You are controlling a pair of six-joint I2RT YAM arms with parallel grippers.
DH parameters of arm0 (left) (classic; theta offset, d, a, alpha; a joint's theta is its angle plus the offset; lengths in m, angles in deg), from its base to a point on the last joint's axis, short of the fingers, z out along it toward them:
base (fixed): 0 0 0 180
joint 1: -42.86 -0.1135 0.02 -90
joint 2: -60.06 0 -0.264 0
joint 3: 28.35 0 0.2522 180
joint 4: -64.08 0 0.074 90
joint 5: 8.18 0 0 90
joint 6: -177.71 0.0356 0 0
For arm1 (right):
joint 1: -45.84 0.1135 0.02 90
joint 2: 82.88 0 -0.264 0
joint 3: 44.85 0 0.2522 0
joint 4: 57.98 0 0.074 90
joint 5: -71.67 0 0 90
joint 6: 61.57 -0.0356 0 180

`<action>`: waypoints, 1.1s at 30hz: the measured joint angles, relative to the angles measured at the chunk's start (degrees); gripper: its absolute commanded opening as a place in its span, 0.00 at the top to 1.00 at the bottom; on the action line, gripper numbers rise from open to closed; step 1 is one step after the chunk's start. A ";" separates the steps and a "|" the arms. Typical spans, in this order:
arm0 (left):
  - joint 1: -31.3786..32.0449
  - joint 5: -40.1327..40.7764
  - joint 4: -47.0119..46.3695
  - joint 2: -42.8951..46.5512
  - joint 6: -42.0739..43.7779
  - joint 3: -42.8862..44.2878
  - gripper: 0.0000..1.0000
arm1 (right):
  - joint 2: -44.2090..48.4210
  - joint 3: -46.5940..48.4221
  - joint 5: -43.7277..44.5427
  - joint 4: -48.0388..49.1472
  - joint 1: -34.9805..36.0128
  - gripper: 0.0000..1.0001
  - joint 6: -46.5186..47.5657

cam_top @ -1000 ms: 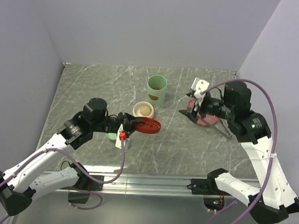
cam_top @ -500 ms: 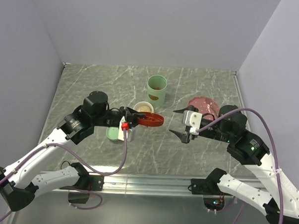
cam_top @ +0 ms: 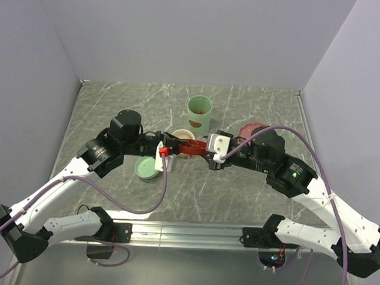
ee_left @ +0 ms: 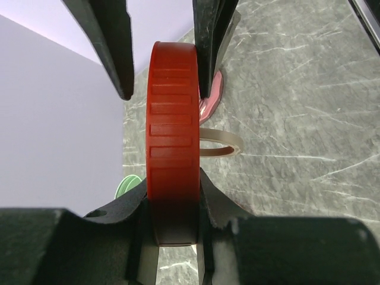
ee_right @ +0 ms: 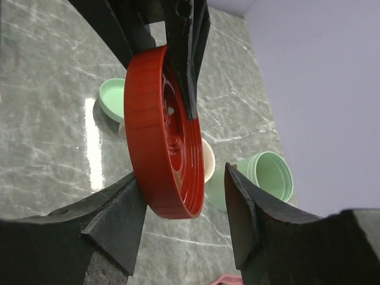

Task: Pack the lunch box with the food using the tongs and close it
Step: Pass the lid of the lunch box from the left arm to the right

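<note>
Top external: red lid [cam_top: 191, 147] held clear of the table [cam_top: 116, 108], pinched by the left gripper [cam_top: 176, 146]. Right gripper [cam_top: 207, 154] at the lid's opposite side, jaws apart, nothing grasped yet. Green lunch box [cam_top: 199, 114] upright just behind, cream cup [cam_top: 182, 137] beside it, green dish [cam_top: 149, 168] under the left wrist. Pink plate [cam_top: 252, 131] half hidden behind the right arm. No tongs in sight, and red food visible inside the green lunch box. Reads as a hand-over of the lid, a step toward closing.

Left wrist: clamped firmly on the ribbed rim, low down. Other arm's fingers [ee_left: 110, 53] flanking the upper rim, one close against the lid, one with a clear gap. Best to hold rigid and not release until the far grip is plainly seated.

Right wrist: own fingers [ee_right: 116, 219] straddling the lower edge, lid nearer one of them, open space at the other. Centre first so both pads land together; otherwise likely to shove the lid sideways in the left grip. Close on the flat faces well away from the left fingertips to avoid a clash. Only then let go on the left and draw apart slowly.
</note>
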 measured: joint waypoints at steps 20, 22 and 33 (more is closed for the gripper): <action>-0.37 0.85 -1.29 -2.49 -7.69 4.04 0.73 | -3.91 0.28 5.38 3.32 1.42 1.00 3.58; -0.35 1.81 -2.32 -2.47 -9.84 4.04 0.67 | -3.93 0.50 5.88 3.50 1.42 1.00 2.58; -3.74 10.32 -14.19 -0.17 -33.07 4.07 0.54 | -10.19 10.45 -1.84 4.13 -6.45 1.00 -14.84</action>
